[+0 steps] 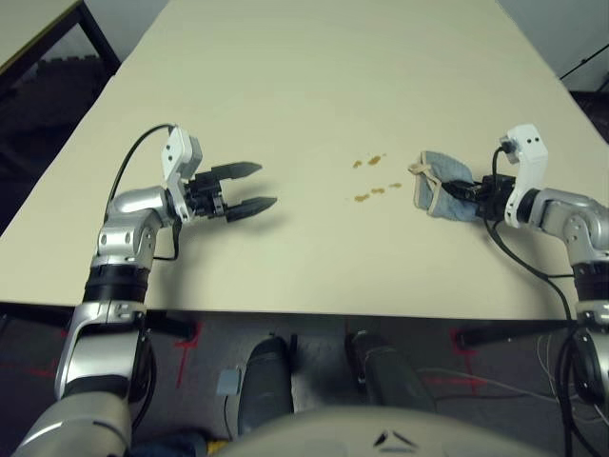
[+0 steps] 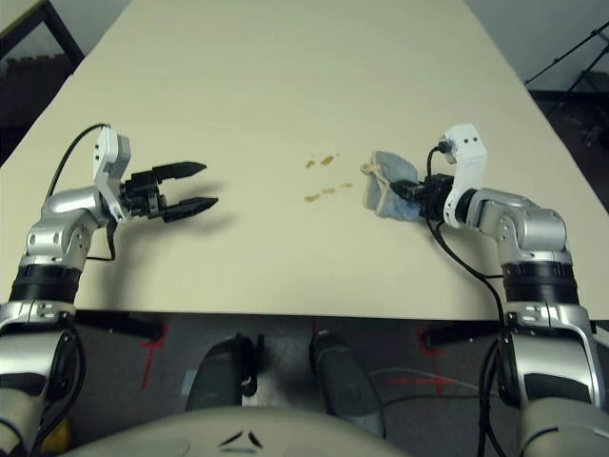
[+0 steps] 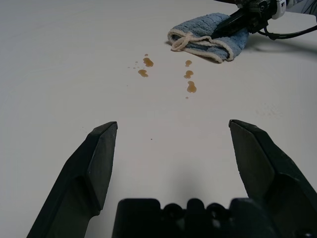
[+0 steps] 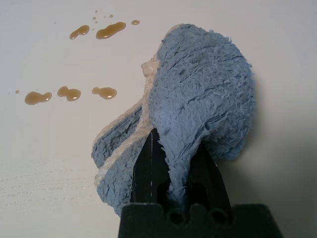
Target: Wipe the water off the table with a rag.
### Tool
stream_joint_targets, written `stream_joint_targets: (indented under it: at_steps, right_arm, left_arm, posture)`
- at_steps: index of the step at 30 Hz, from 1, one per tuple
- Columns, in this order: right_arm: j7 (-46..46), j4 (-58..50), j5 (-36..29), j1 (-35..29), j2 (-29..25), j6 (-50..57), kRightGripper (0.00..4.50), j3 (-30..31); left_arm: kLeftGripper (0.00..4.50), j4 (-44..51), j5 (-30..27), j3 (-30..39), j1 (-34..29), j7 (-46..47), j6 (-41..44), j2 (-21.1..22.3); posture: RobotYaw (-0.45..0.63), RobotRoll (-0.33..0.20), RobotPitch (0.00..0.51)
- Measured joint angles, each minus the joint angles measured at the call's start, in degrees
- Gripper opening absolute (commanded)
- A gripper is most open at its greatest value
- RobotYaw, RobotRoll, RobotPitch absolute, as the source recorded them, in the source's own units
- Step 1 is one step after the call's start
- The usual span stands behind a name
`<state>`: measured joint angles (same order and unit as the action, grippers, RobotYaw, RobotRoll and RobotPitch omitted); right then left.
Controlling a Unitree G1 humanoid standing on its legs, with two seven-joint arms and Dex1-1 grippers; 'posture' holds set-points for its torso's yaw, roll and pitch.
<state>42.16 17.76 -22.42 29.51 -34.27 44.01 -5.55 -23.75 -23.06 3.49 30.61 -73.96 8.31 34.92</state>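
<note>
The blue-grey rag (image 1: 440, 183) with its cream hem lies bunched on the pale table (image 1: 304, 86), right of centre. My right gripper (image 1: 461, 189) is shut on the rag (image 4: 198, 94), which humps up over the black fingers (image 4: 148, 168). Several amber droplets of water (image 1: 372, 178) sit just left of the rag, in two short rows (image 4: 69, 92). My left gripper (image 1: 249, 188) stands open over bare table at the left, pointing toward the water (image 3: 190, 87), with nothing between its fingers (image 3: 94, 163).
A smaller beige table with a black frame (image 1: 38, 33) stands at the far left corner. A dark tripod leg (image 1: 585, 62) shows beyond the table's right edge. Black cables hang from both wrists.
</note>
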Motion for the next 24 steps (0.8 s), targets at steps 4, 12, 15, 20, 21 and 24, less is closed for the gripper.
stream_joint_targets:
  at_steps: [4, 12, 15, 20, 21, 24]
  right_arm:
    - [0.49, -4.07, 0.07, -1.33, 2.54, 0.96, 0.04, 1.46]
    - [1.19, -12.23, -0.23, -1.37, 9.69, 6.34, 0.04, 7.56]
    - [1.31, -13.88, -0.27, -1.33, 11.71, 7.54, 0.04, 9.36]
    - [1.32, -15.58, -0.25, -1.22, 16.28, 8.89, 0.04, 12.00]
    - [1.32, -15.63, -0.26, -1.21, 16.97, 8.99, 0.04, 12.36]
    - [1.32, -15.55, -0.21, -1.14, 17.06, 8.88, 0.03, 12.67]
  left_arm:
    - [4.50, 0.11, -0.01, 0.00, -0.02, 0.03, 0.00, 0.00]
    - [4.50, 0.05, 0.00, -0.01, 0.08, 0.16, -0.02, 0.00]
    - [4.50, 0.02, 0.00, 0.01, 0.08, 0.49, -0.03, 0.00]
    - [4.50, -0.06, -0.01, 0.04, 0.12, 0.56, -0.04, 0.00]
    - [4.50, -0.06, -0.01, 0.04, 0.13, 0.57, -0.04, 0.00]
    - [4.50, -0.06, -0.01, 0.04, 0.14, 0.57, -0.04, 0.00]
  posture:
    - [-0.23, 0.000, 0.134]
    - [-0.22, 0.000, 0.132]
    - [-0.22, 0.000, 0.132]
    - [-0.22, 0.000, 0.120]
    - [-0.22, 0.000, 0.120]
    - [-0.23, 0.000, 0.113]
